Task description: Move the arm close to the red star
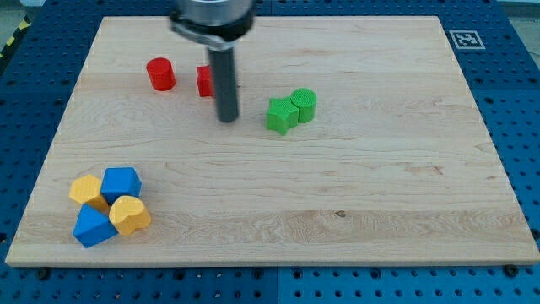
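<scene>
The arm is reaching down from the top of the frame, its dark rod [226,80] standing upright over the wooden board [354,186]. The rod carries no jaws, so nothing is being grasped or released; its lower end, my tip [227,119], is resting on the board in the upper centre-left of the frame. The red star [205,81] is sitting just above and slightly left of the tip, right beside the rod, which is covering the star's right part, so its shape is only partly showing. Whether the rod is touching the star cannot be told.

A red cylinder [160,73] is standing further left in the upper left area, apart from the star. To the right of the tip, a green star [281,115] and a green cylinder [304,104] are sitting against each other. In the lower left corner of the board, four blocks are huddling together: a yellow block [86,191], a blue block [121,182], another yellow block [128,214] and another blue block [92,226]. A blue perforated table [506,67] is showing around the board.
</scene>
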Robot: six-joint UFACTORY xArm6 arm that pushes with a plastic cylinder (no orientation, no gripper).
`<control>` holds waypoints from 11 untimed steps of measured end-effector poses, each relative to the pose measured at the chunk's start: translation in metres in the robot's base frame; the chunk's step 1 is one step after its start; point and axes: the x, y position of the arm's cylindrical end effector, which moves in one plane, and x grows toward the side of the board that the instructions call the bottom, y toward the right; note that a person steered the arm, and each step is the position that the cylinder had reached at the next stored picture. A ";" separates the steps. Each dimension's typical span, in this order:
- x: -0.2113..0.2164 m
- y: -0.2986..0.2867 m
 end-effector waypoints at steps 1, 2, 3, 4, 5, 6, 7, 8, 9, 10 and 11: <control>-0.001 -0.015; -0.001 -0.015; -0.001 -0.016; -0.001 -0.019; -0.001 -0.023; -0.001 -0.023; -0.004 -0.023; -0.009 -0.023; -0.014 -0.023; -0.018 -0.023; -0.019 -0.023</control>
